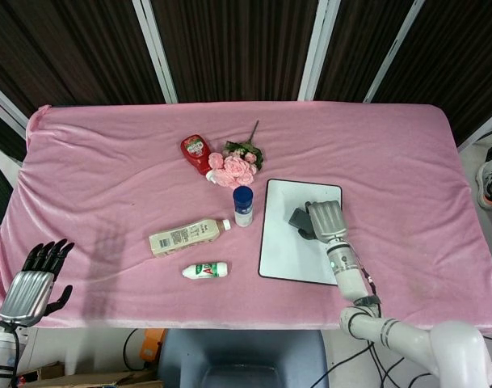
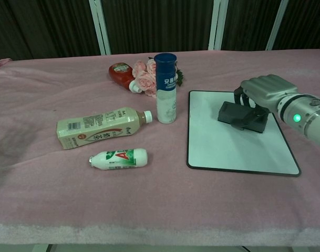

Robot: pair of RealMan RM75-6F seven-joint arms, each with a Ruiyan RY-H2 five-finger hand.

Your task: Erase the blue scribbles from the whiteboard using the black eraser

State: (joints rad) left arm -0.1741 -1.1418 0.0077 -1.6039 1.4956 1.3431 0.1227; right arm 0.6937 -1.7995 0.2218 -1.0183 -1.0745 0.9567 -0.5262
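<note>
The whiteboard (image 1: 288, 250) (image 2: 228, 147) lies flat on the pink cloth at the right. No blue marks show on its surface in either view. My right hand (image 1: 325, 218) (image 2: 265, 90) grips the black eraser (image 1: 300, 220) (image 2: 238, 114), which rests on the board's far right part. The fingers curl over the eraser's far side. My left hand (image 1: 31, 283) hangs off the table's near left corner with its fingers spread and nothing in it; the chest view does not show it.
A blue-capped white bottle (image 1: 243, 205) (image 2: 165, 88) stands just left of the board. A milk-tea bottle (image 2: 99, 126) and a small white bottle (image 2: 119, 158) lie further left. A red pouch (image 1: 196, 153) and pink flowers (image 1: 237, 167) lie behind them.
</note>
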